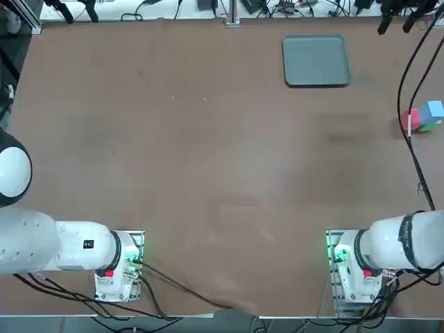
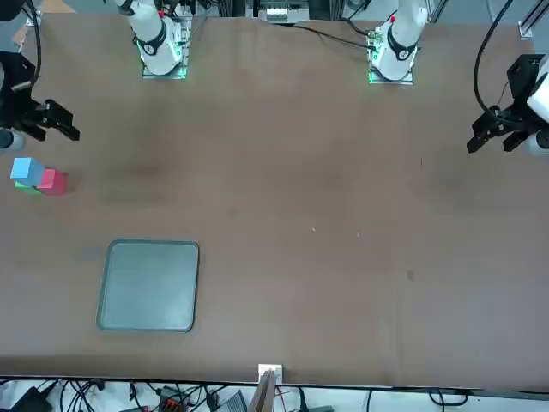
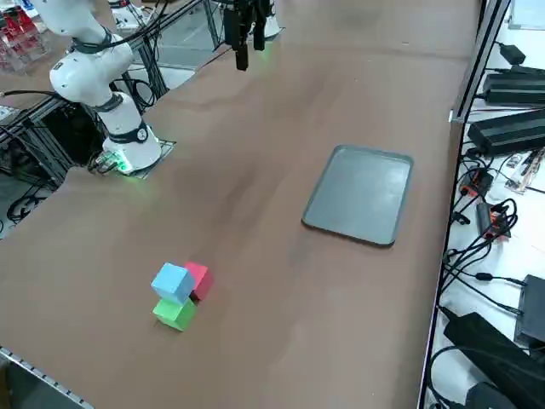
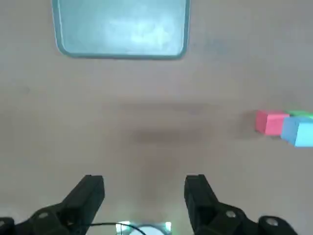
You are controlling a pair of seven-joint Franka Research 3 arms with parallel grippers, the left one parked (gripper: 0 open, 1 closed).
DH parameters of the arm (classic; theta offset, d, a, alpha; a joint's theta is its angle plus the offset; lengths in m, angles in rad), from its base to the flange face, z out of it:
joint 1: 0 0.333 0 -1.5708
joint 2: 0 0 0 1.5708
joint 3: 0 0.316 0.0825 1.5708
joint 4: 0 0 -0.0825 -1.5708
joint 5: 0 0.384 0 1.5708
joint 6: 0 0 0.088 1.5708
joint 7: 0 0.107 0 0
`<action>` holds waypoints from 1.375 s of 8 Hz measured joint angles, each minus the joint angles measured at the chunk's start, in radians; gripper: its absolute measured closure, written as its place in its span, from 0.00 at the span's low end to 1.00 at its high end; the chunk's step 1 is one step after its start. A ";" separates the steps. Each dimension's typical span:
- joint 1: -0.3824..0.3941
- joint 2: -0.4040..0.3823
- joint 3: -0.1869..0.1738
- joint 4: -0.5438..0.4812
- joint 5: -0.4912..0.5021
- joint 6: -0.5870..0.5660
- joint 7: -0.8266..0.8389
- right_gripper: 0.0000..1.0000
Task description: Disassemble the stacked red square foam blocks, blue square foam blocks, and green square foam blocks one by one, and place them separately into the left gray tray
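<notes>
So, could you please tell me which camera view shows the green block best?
The right side view: the green block shows broadly there beneath the blue block. The top, front and right wrist views show just a sliver beside or under the blue one.

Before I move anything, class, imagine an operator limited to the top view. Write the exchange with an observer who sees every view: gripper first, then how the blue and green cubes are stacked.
Operator: The right gripper is mostly outside my view. Where is it, and is it holding anything?
Observer: It is raised over the table, jaws wide apart, nothing between them.
Operator: I see blue overlapping green. Is it really on top?
Observer: Yes. The right side view shows the green cube's side faces, with the blue cube resting above.
</notes>
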 joint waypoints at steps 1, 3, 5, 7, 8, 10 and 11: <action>-0.011 0.003 -0.003 0.000 -0.002 -0.038 0.006 0.00; -0.104 0.023 -0.020 -0.001 -0.005 -0.102 0.041 0.00; -0.229 0.064 -0.031 -0.002 -0.015 -0.102 0.164 0.00; -0.288 0.131 -0.034 -0.008 -0.068 -0.042 0.389 0.00; -0.313 0.170 -0.035 -0.010 -0.083 0.013 0.498 0.00; -0.399 0.229 -0.036 -0.041 -0.084 0.174 0.673 0.00; -0.443 0.242 -0.036 -0.087 -0.082 0.284 0.747 0.00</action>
